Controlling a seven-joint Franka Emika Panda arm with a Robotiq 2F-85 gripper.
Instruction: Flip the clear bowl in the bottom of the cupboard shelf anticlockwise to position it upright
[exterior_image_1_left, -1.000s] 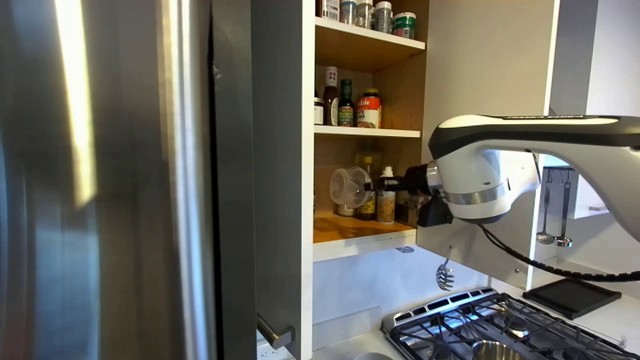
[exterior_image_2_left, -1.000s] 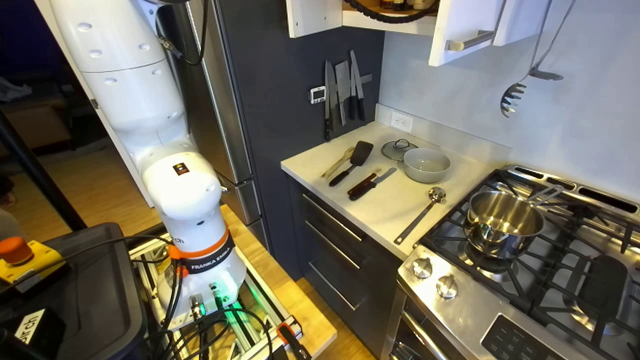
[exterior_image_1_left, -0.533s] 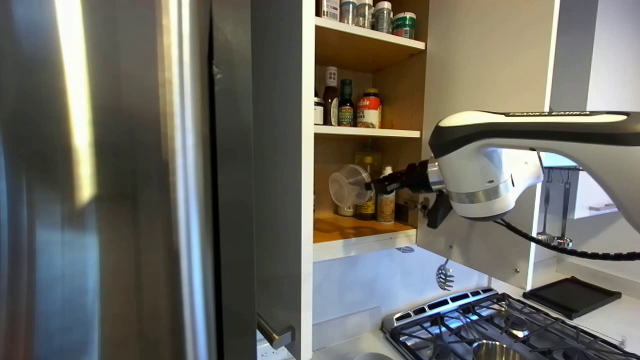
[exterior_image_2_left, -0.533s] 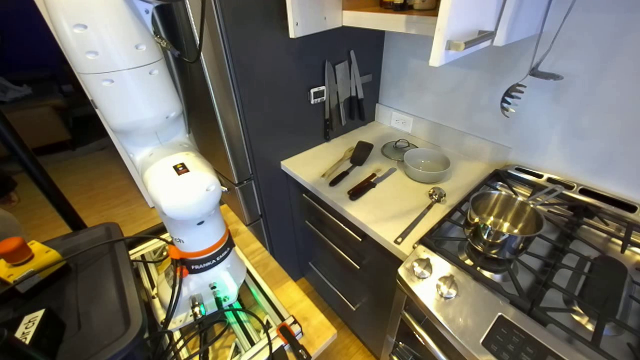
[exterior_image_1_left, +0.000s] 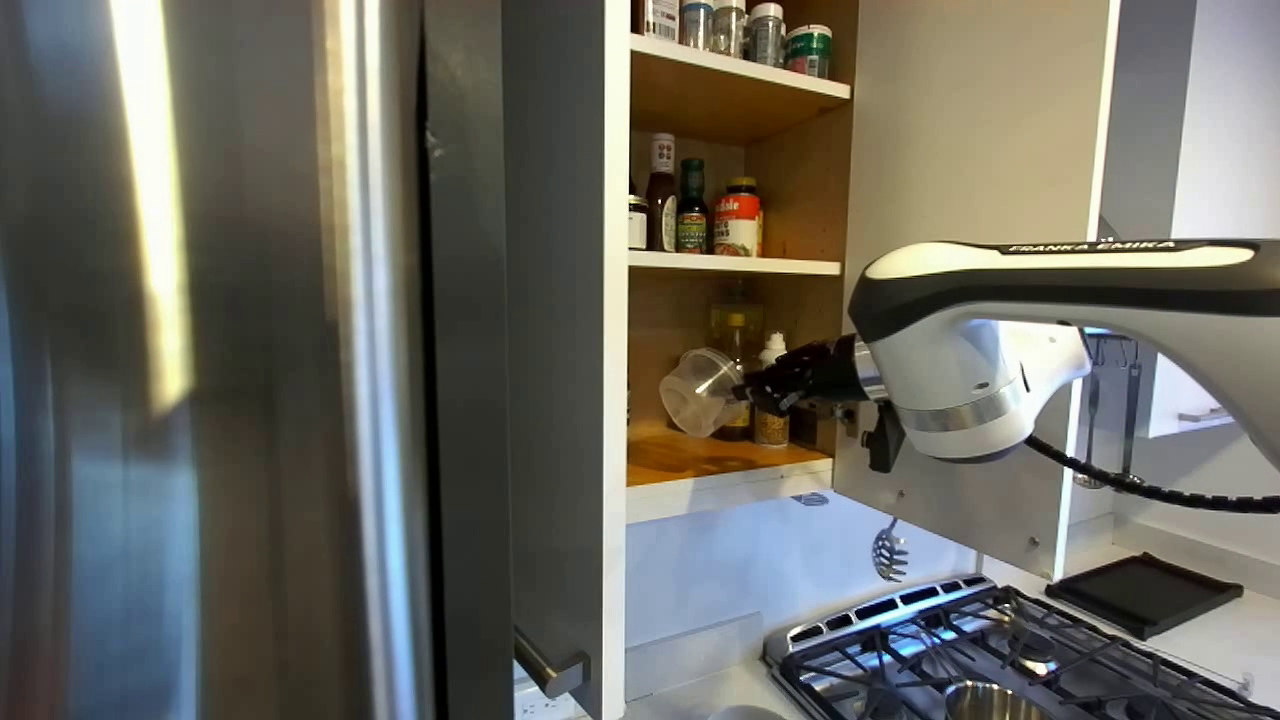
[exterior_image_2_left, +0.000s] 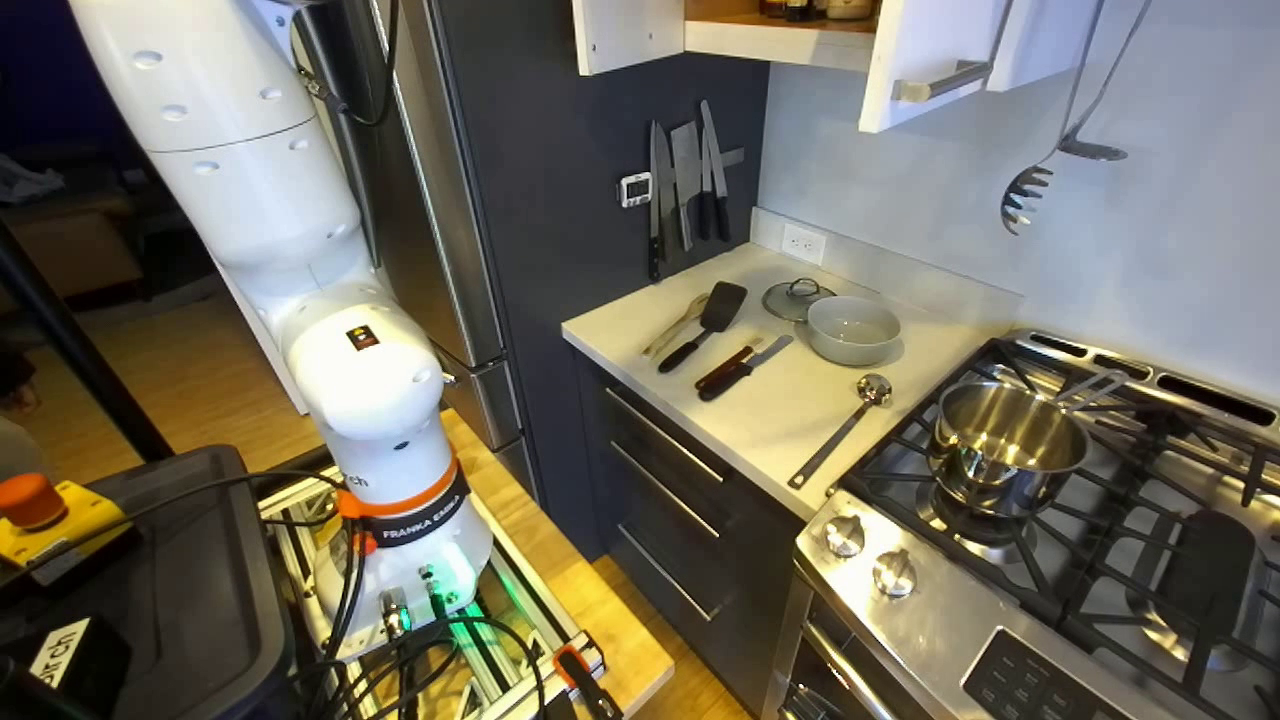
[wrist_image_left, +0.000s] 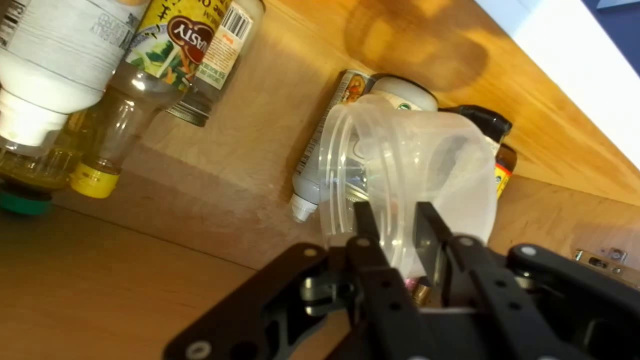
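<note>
The clear bowl is in the air above the bottom cupboard shelf, tilted, with its base to the lower left and its rim to the upper right in an exterior view. My gripper holds it at its right side, with the fingers angled downward. In the wrist view the bowl has its rim at the left and its base at the right. There the gripper fingers stand a little apart with the bowl's wall between them. The shelf board lies beyond it. The other exterior picture shows neither gripper nor bowl.
A white-capped bottle and a yellow-capped bottle stand on the shelf close behind the gripper. A higher shelf lies above. An open cupboard door stands behind the arm. A stove is below.
The gripper has rotated and angled downward. The held bowl has turned with it, its rim coming from sideways to facing more upward, and sits slightly lower. The wrist has sunk a little.
</note>
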